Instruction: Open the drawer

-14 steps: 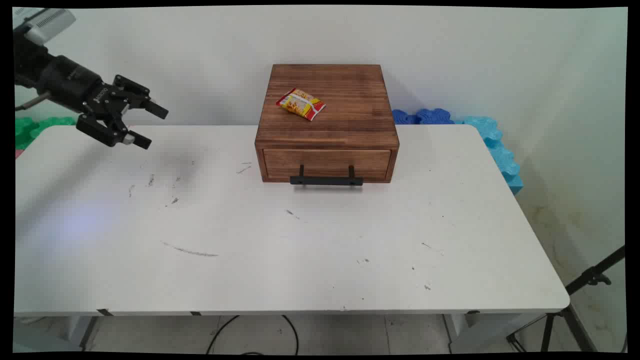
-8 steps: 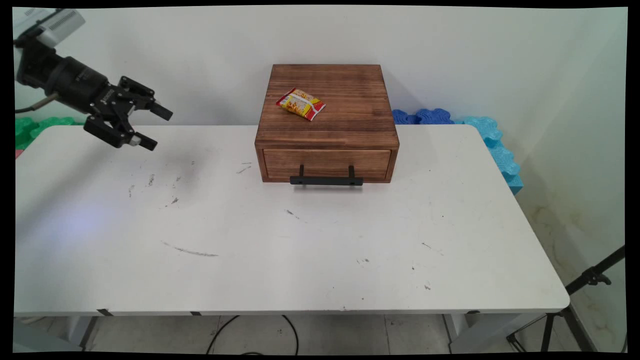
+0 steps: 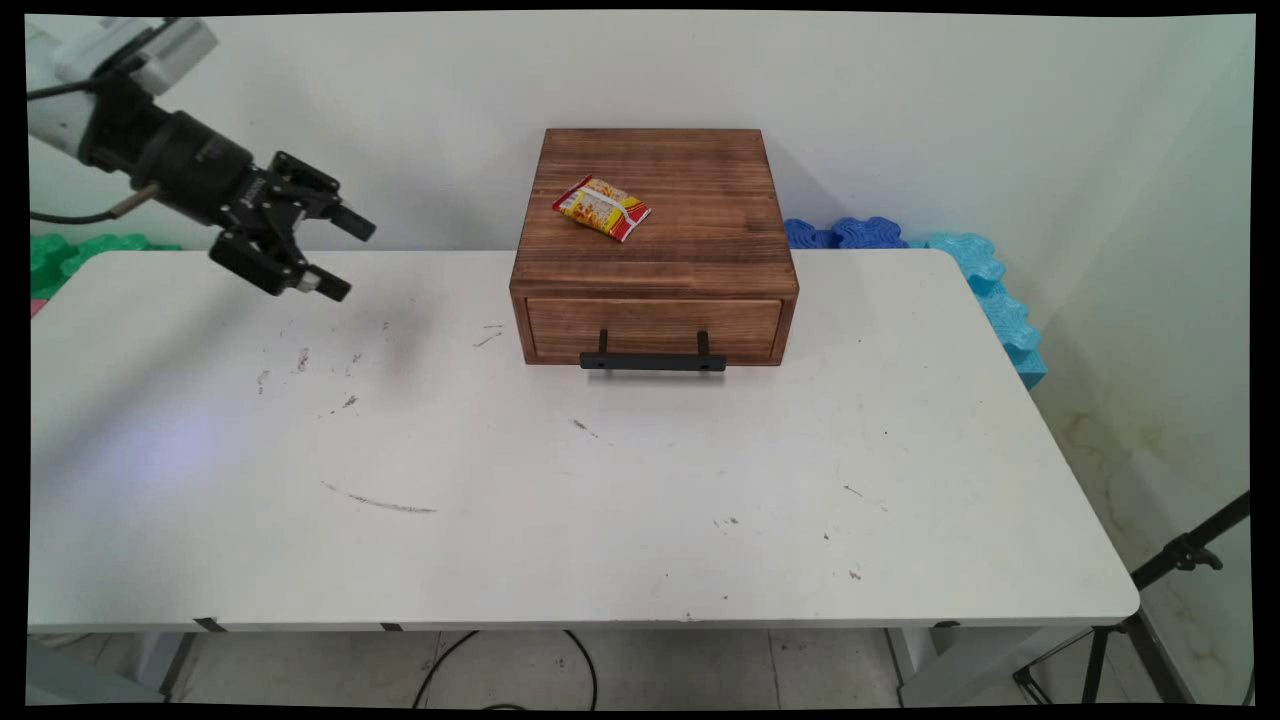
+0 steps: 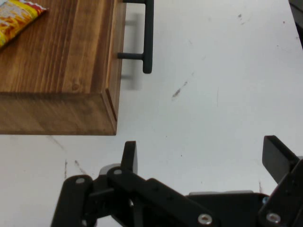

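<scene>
the gripper [image 3: 338,258] hangs released and holding nothing above the table [image 3: 560,520] at its far left. the wooden drawer box [image 3: 655,245] stands well apart to its right, a snack packet [image 3: 601,208] on top, drawer shut behind its black handle [image 3: 653,360].

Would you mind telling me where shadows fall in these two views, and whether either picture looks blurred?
Main view: the wooden box casts a soft shadow on the wall at its right, its black handle a thin one on the table, and a faint grey shadow lies below the gripper; the arm and gripper look slightly blurred. Hand view: the handle shadows the table beside it; edges are slightly soft, without motion smear.
</scene>
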### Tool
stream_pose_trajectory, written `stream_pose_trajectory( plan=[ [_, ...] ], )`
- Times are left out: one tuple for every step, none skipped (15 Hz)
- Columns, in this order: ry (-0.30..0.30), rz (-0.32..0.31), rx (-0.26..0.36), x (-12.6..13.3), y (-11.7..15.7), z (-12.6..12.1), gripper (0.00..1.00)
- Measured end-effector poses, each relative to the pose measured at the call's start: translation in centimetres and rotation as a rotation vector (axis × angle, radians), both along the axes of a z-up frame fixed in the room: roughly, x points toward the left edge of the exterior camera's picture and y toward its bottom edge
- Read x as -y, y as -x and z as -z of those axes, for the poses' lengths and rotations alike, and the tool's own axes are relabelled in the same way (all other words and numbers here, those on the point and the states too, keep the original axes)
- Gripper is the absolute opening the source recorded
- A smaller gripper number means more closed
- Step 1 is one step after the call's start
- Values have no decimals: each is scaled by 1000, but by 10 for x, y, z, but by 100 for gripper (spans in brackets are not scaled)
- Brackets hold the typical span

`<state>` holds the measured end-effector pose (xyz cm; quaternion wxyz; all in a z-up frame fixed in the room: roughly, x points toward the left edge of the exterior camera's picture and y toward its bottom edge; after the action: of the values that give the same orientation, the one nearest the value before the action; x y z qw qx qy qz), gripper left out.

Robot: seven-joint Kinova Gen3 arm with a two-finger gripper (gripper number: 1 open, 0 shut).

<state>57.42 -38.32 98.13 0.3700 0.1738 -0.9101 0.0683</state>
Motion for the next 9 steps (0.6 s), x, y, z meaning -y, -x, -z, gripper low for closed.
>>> stream_pose_trajectory(
  plan=[
    [-2, -5, 7, 2, 8, -1, 100],
    [-3, -8, 11, 4, 13, -2, 100],
    [-4, -14, 17, 6, 22, -3, 100],
    [-5, -21, 22, 10, 33, -4, 100],
    [-6, -27, 28, 14, 45, -5, 100],
    [-5, -32, 34, 17, 55, -5, 100],
    [-5, -36, 42, 22, 66, -5, 100],
    [-3, -37, 53, 25, 78, -3, 100],
    [-2, -37, 63, 28, 88, -2, 100]
  ],
)
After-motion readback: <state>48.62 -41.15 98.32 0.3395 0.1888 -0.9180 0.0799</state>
